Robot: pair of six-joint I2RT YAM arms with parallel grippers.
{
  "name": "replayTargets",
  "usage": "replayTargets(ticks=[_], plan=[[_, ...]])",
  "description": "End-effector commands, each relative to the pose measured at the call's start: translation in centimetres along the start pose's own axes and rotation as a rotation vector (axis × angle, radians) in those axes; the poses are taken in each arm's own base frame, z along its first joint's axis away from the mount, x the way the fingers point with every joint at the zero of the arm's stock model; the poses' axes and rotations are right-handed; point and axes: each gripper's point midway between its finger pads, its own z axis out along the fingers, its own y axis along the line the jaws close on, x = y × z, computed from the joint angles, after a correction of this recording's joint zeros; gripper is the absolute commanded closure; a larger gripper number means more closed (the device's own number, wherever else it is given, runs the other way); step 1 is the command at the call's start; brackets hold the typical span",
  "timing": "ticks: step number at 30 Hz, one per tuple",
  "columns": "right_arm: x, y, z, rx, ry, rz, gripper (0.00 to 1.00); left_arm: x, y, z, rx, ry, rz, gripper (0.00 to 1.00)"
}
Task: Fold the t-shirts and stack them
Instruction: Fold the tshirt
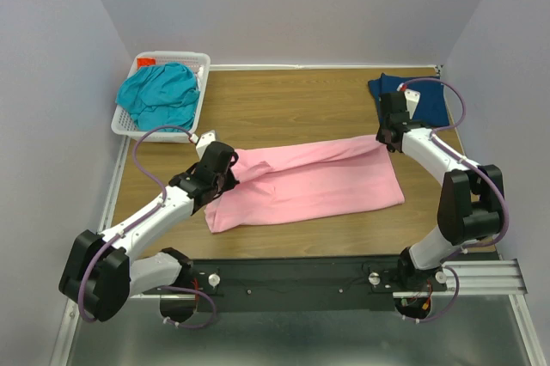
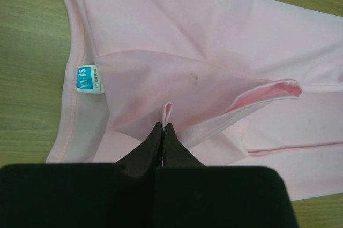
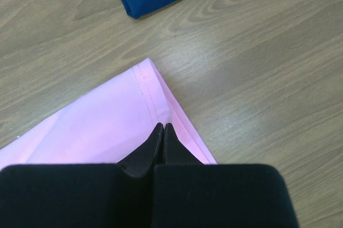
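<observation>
**A:** Arm poses?
**B:** Left arm (image 1: 146, 220) ran from the table's (image 1: 292, 100) near-left edge toward its centre, wrist tipped down. Right arm (image 1: 438, 155) folded up at the table's right edge, forearm angled back in toward the middle.

**A:** Pincers?
**B:** Left gripper (image 2: 162, 126) was clamped on the pink t-shirt (image 1: 309, 181), with a small ridge of cloth pinched up between the tips just below the neckline. Right gripper (image 3: 162, 126) was closed on the same shirt's stitched hem, right by its corner.

**A:** Cloth?
**B:** Soft, matte knit. It was folded into a long band across the table's centre, slanting from near-left up to the right. 1 sleeve hem curled open in the left wrist view. A small blue-and-white label (image 2: 89, 79) sat inside the collar. The table was wood-grain, flat.

**A:** Others?
**B:** The navy t-shirt (image 1: 434, 104) lay folded flat with crisp edges at the table's far-right corner, apart from the pink one.

**A:** Containers?
**B:** 1 white lattice basket (image 1: 193, 58) at the table's far-left corner. The teal t-shirt (image 1: 159, 95) was bunched up in it, with something red (image 1: 146, 61) at its back edge. Couldn't tell what.
</observation>
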Motion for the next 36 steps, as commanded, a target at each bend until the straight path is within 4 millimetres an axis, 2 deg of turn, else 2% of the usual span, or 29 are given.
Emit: replayTargets(ticks=[1,6,9,14,15,16,17,18,19,20,21,22,23,24,28,30,31,33,34,36], plan=[[0.1,-1.1,-0.3,0.043,-0.018,0.007,0.99,1.4,1.1,-0.2,-0.029,0.028,-0.009,1.0],[1.6,-1.6,-0.2,0.05,0.007,0.009,0.99,2.6,1.5,-0.2,-0.014,0.05,-0.01,1.0],[3.8,-2.3,0.0,0.068,0.047,0.005,0.97,4.0,1.6,0.0,0.006,0.086,-0.002,1.0],[5.5,-3.3,0.2,0.107,0.069,0.021,0.94,5.8,2.0,-0.2,0.024,0.128,0.002,1.0],[5.8,-3.5,0.2,0.11,0.073,0.026,0.85,6.3,1.8,-0.4,0.037,0.143,0.0,0.87],[5.7,-3.6,-0.1,0.113,0.063,0.044,0.74,6.8,1.7,-0.5,0.048,0.156,-0.004,0.81],[6.5,-4.1,-0.2,0.126,0.074,0.041,0.66,7.0,1.5,-0.8,0.06,0.167,-0.006,0.76],[6.7,-4.4,-0.3,0.13,0.074,0.046,0.53,7.1,1.1,-1.1,0.081,0.175,-0.01,0.68],[6.4,-4.6,-0.8,0.13,0.057,0.06,0.38,7.2,0.9,-1.5,0.086,0.182,-0.016,0.61],[6.6,-4.8,-1.1,0.13,0.061,0.06,0.25,6.9,0.6,-2.0,0.102,0.173,-0.021,0.5],[6.5,-4.8,-1.3,0.125,0.054,0.066,0.01,6.7,0.5,-2.3,0.108,0.168,-0.024,0.43],[6.3,-4.8,-1.6,0.117,0.051,0.07,0.0,6.5,0.5,-2.7,0.111,0.167,-0.024,0.36],[5.7,-4.6,-2.2,0.093,0.035,0.08,0.0,5.9,-0.1,-3.2,0.129,0.151,-0.03,0.24],[5.1,-4.4,-2.5,0.077,0.025,0.088,0.0,5.2,-0.6,-3.8,0.157,0.126,-0.037,0.04],[3.8,-2.1,-4.2,-0.077,0.017,0.082,0.0,2.5,-2.4,-4.9,0.228,0.036,-0.045,0.03],[3.5,-0.5,-4.9,-0.175,0.036,0.062,0.0,2.0,-2.9,-4.5,0.224,0.025,-0.03,0.02],[3.0,0.3,-5.2,-0.214,0.038,0.047,0.0,1.1,-3.8,-4.4,0.243,0.006,-0.032,0.02],[3.2,2.6,-5.7,-0.337,0.076,0.025,0.0,1.1,-4.5,-3.1,0.233,0.019,-0.013,0.02],[3.6,3.5,-5.5,-0.373,0.103,0.012,0.0,0.6,-5.5,-2.6,0.26,0.003,0.007,0.02],[3.3,5.7,-5.7,-0.473,0.131,0.007,0.0,1.4,-6.0,-0.5,0.229,0.058,0.034,0.02]])
